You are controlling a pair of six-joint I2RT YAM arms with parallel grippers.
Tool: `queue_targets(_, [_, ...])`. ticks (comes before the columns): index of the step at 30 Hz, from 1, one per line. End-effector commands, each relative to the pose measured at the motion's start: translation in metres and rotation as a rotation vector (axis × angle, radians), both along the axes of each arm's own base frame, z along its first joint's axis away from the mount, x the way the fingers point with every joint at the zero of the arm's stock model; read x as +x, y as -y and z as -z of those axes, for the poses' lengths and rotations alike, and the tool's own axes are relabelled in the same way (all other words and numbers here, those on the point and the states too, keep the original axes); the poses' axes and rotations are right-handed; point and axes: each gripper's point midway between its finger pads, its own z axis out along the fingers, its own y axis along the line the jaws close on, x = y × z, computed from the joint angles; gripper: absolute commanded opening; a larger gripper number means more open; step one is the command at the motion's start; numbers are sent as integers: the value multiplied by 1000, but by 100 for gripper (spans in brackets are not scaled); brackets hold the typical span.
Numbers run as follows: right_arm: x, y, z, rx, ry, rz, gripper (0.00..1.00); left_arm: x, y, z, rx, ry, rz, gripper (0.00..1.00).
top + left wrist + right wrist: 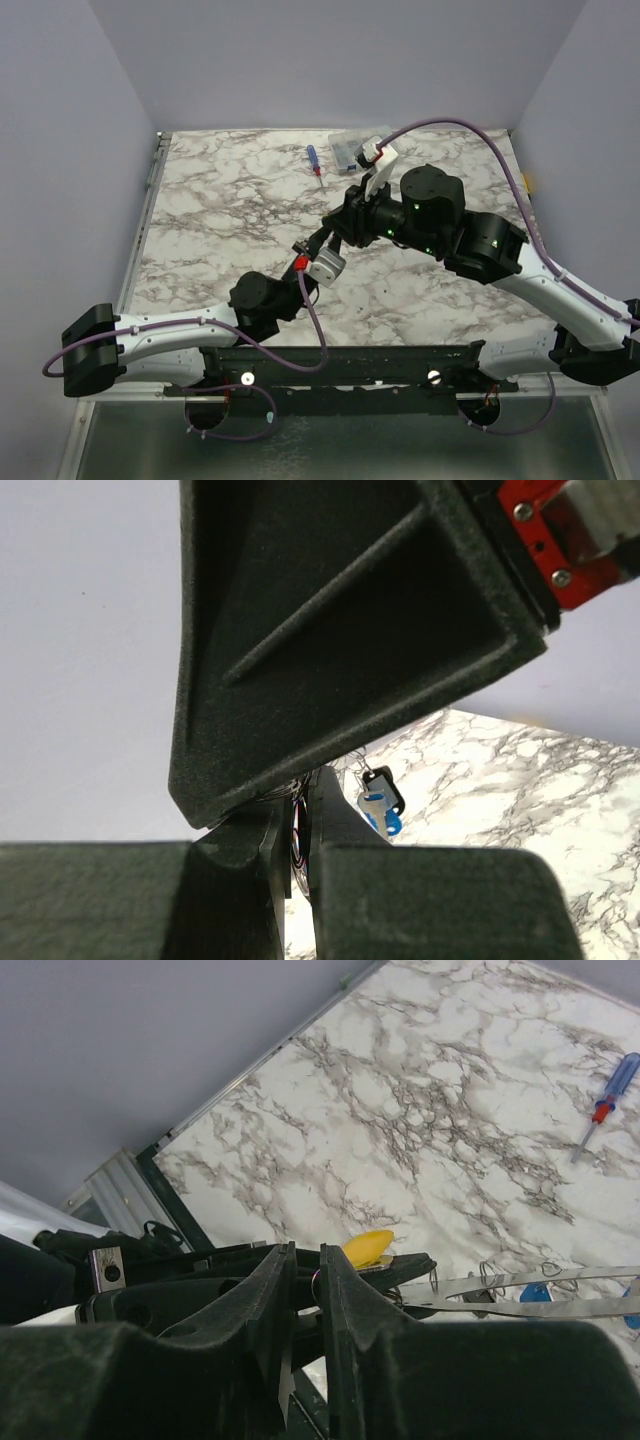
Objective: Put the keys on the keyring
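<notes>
Both grippers meet above the middle of the marble table. My left gripper (pixel 322 245) (pixel 300 815) is shut on the thin edge of the keyring (pixel 299 842), which shows as a grey metal band (pixel 540 1307) in the right wrist view. Small keys hang from it on wire loops: a blue one (pixel 381 818) (pixel 535 1294) and a black one (pixel 386 780). My right gripper (pixel 341 222) (pixel 306 1257) stands just over the left fingers with its jaws a narrow gap apart. A yellow key (pixel 368 1245) lies right beside its fingertip, on the left gripper's finger. Only the ring's edge shows in the gap.
A blue-and-red-handled screwdriver (pixel 314 160) (pixel 604 1100) lies at the back of the marble table (pixel 220 220). A clear plastic compartment box (pixel 350 150) sits beside it at the back right. Grey walls enclose the table on three sides.
</notes>
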Motion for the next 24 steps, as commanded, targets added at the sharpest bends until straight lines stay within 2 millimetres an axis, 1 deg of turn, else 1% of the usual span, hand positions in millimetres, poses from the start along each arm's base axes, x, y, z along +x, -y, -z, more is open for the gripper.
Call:
queue_targets(1, [-4, 2, 18, -98, -28, -20, 26, -18, -18, -56, -179, 110, 60, 0])
queue_targets(6, [-2, 0, 4, -99, -4, -24, 32, -26, -20, -62, -201, 139, 95, 0])
queue_targets(12, [2, -3, -8, -128, 26, -34, 39, -35, -24, -71, -242, 171, 135, 0])
queue_targets(21, [5, -3, -34, -136, 80, -49, 40, -42, -29, -75, -297, 187, 170, 0])
queue_targets(24, [7, 0, -46, -139, 115, -48, 43, -42, -30, -75, -298, 188, 168, 0])
